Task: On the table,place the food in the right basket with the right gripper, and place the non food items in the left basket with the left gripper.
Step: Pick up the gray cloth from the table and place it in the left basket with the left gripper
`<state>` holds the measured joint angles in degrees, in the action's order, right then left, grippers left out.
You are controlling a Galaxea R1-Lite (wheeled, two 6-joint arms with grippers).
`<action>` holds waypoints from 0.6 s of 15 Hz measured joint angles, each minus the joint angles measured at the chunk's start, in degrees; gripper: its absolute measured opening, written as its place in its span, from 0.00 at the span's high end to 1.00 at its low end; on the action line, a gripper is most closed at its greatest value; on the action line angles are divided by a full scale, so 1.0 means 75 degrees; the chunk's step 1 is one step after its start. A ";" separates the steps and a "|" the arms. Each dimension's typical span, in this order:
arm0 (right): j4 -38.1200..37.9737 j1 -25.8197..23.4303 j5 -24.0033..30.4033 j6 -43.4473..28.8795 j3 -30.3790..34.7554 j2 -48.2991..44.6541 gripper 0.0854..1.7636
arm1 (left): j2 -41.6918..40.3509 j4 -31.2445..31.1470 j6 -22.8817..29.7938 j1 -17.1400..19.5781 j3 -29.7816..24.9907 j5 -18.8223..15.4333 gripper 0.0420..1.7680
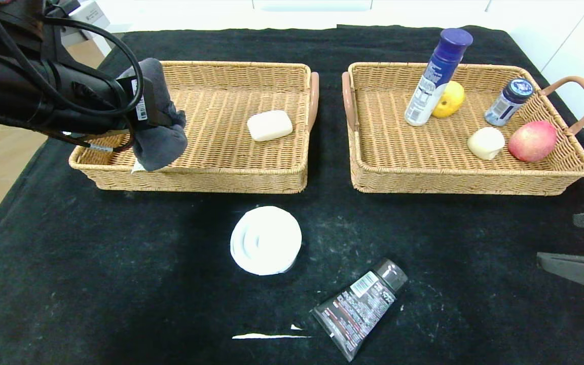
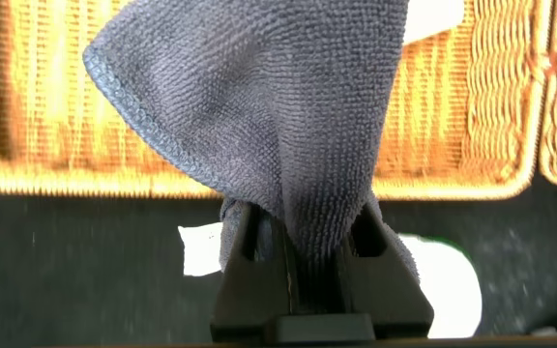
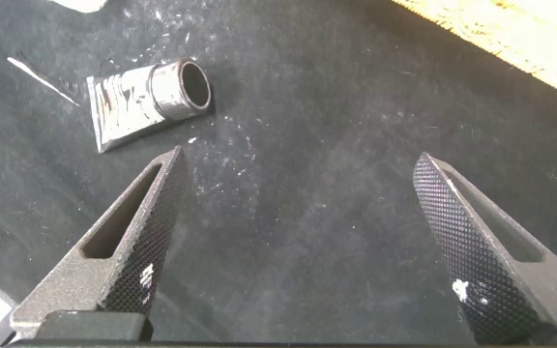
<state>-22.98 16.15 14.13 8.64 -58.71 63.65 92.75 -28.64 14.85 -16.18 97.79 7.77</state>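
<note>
Head view: I am holding the left tool [image 1: 162,119] at the upper left of the frame, clamped on the grey cloth [image 1: 159,114], which is hanging over the near left corner of the left basket [image 1: 195,177]. A cream soap bar [image 1: 269,124] is already lying in that basket. In the right basket [image 1: 474,177], upper right, the white bottle [image 1: 436,76], the yellow fruit [image 1: 449,99], the pale bun [image 1: 485,143], a small jar [image 1: 509,101] and a red fruit [image 1: 532,140] are sitting. On the black surface [image 1: 94,284], the white roll [image 1: 266,240] is lying at centre and the black tube [image 1: 360,306] at lower centre, its long axis running diagonally, cap toward the upper right. The right tool [image 1: 583,243] is idling at the right edge.

Left wrist view: the left tool's fingers [image 2: 245,266] are pinching the cloth's folds together, wicker showing beyond it and the basket's near rim directly below the hanging fabric.

Right wrist view: the right tool's fingers [image 3: 133,251] are standing wide apart over bare surface, gripping nothing; the tube is lying at the upper left.

Judgement: the cloth is sitting only just inside the rim, so I am favouring a release further toward the basket's middle. Of the remaining items, the roll is lying nearer the left arm.
</note>
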 joint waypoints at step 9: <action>0.0007 0.0029 0.0008 0.0000 0.0029 0.0021 0.03 | 0.0662 0.1650 -0.0187 0.0471 -0.0059 -0.0738 0.87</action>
<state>-22.93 16.37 14.19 8.64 -58.49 63.81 97.71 -16.26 13.45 -12.64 97.35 2.23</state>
